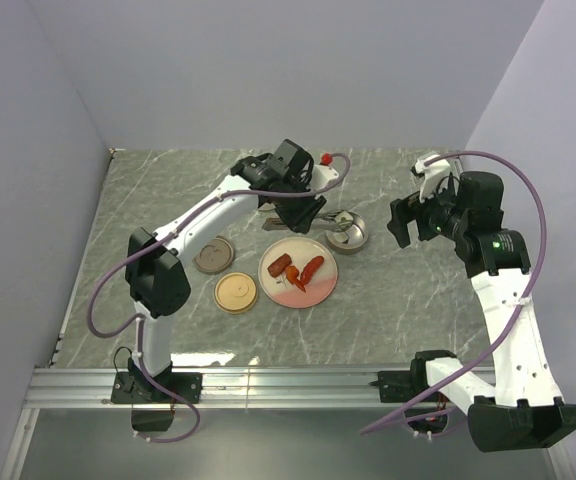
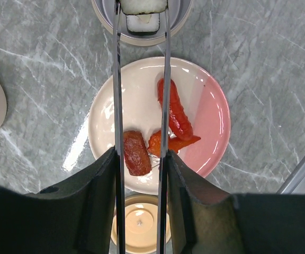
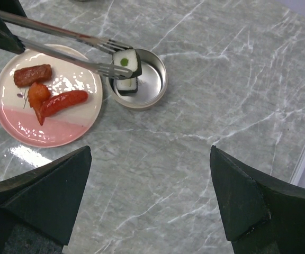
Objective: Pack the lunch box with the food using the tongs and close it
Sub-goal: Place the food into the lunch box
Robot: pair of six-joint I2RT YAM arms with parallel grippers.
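Observation:
My left gripper (image 2: pixel 141 159) (image 1: pixel 298 205) is shut on the silver tongs (image 2: pixel 116 79) (image 3: pixel 62 45). The tong tips pinch a white-and-black sushi roll piece (image 3: pixel 127 62) (image 2: pixel 142 5) just above the round metal lunch box (image 3: pixel 158 90) (image 1: pixel 353 240). Another sushi piece (image 3: pixel 125 84) lies inside the box. On the pink-and-cream plate (image 2: pixel 211 121) (image 1: pixel 320 285) lie a dark red sausage (image 2: pixel 136 153), a long red sausage (image 2: pixel 175 108) and an orange shrimp. My right gripper (image 3: pixel 150 153) (image 1: pixel 413 222) hangs open and empty over bare table, right of the box.
Two round lids lie left of the plate: a brown one (image 1: pixel 213 254) and a cream one (image 1: pixel 237 293) (image 2: pixel 141 225). The marble table ends at a metal rail (image 1: pixel 288 385) along the near edge, with walls on three sides.

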